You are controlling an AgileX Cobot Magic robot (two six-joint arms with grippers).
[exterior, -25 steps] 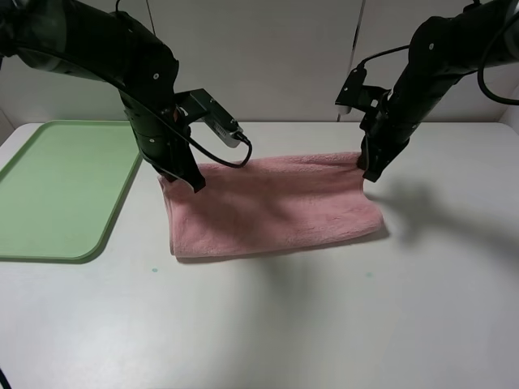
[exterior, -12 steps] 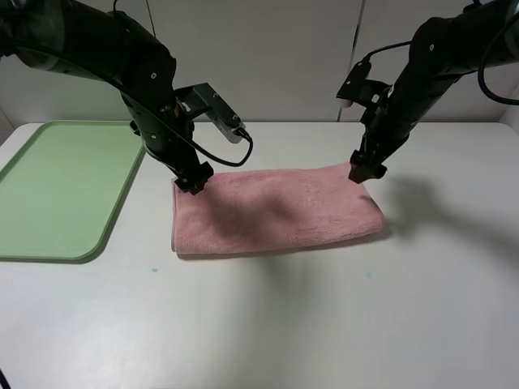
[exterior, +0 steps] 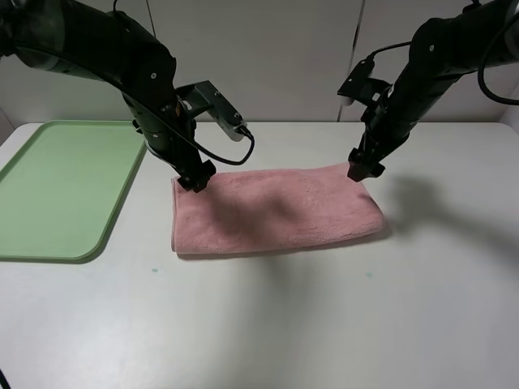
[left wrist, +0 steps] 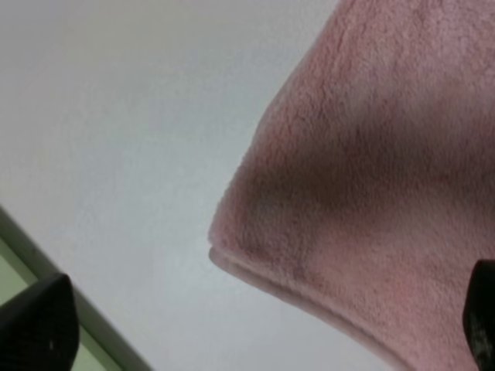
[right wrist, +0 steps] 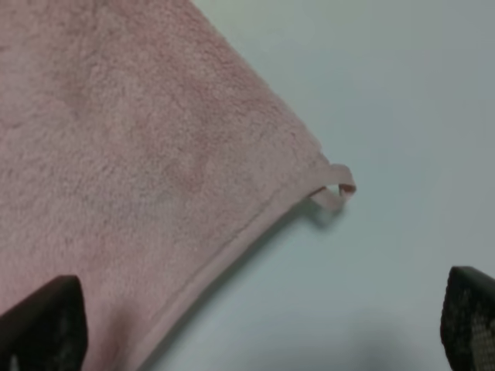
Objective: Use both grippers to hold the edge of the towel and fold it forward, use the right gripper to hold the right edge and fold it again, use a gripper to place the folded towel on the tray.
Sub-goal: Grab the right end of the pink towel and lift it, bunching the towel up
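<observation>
The towel (exterior: 276, 209) lies folded in half on the table (exterior: 324, 324), just right of the tray (exterior: 61, 190). The left gripper (exterior: 197, 180) hovers at the towel's far left corner and the right gripper (exterior: 362, 168) at its far right corner. Both have their fingers spread wide and hold nothing.

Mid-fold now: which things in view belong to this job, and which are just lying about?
Job: towel, folded once; tray beside it; left gripper and right gripper, both open above the towel's far corners.
Lying about: only tiny green specks on the white table; nothing else loose shows.
</observation>
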